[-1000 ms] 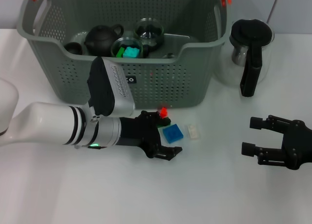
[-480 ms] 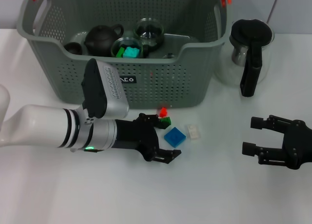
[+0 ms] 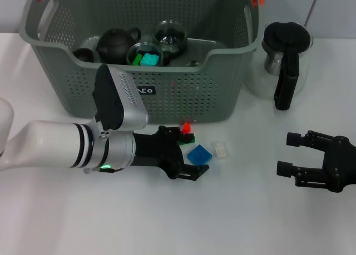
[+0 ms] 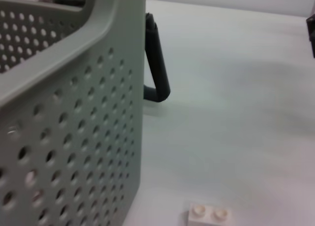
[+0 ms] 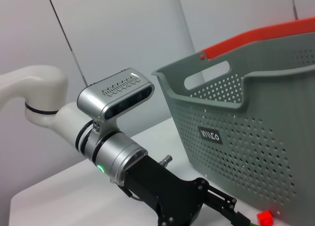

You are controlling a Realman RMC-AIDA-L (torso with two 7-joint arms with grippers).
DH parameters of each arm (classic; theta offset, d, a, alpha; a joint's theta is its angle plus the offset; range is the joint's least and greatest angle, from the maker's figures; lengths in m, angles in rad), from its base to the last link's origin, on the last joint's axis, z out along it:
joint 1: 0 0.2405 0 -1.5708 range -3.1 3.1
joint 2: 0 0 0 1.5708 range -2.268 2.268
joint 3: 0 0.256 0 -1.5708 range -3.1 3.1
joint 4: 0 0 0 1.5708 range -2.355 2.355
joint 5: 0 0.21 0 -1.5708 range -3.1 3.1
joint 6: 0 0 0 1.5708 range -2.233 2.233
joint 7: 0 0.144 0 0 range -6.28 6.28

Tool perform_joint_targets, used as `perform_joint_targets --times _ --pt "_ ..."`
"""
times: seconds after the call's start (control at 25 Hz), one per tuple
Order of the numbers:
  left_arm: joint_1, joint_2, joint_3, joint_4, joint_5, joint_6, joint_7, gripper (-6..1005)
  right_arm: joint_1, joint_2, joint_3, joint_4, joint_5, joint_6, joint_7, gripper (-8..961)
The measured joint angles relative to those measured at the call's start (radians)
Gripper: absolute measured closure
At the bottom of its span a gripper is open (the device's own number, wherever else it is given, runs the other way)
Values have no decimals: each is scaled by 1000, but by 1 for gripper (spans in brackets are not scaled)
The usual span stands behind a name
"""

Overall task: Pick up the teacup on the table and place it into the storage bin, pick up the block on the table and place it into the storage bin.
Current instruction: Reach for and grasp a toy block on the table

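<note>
Your storage bin (image 3: 167, 94) stands just beyond the left gripper (image 3: 186, 153), its perforated wall rising behind the jaws; a dark teapot (image 3: 115, 44), cups and a turquoise piece already lie inside it. No teacup shows on the table, so you are most likely on the block step.

The glass kettle (image 3: 283, 58) with the black handle stands well off to the right of the jaws, beside the bin.

Your left gripper lies low on the table with its fingers spread apart. The blue block (image 3: 198, 154) sits just ahead of the fingertips and between their lines, not yet clamped. The right gripper (image 3: 292, 154) hangs above the table well apart, fingers open and idle.

Beyond the blue block lies a white block (image 3: 221, 150); a small green block (image 3: 189, 137) and a red block (image 3: 186, 125) sit by the upper finger.

Next, ease forward until the blue block is fully between the fingers, then close without catching the green one.
</note>
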Motion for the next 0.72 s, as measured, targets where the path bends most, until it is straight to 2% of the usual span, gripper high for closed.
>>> perform_joint_targets --times 0.28,0.56,0.72 --pt "2 0 56 3 -30 -11 1 187 0 -1 0 0 2 0 0 42" --pt "3 0 135 11 -58 -99 -2 188 -2 -3 2 2 3 0 0 42" --pt "3 0 144 9 -63 -113 -7 189 -2 -4 2 1 3 0 0 41"
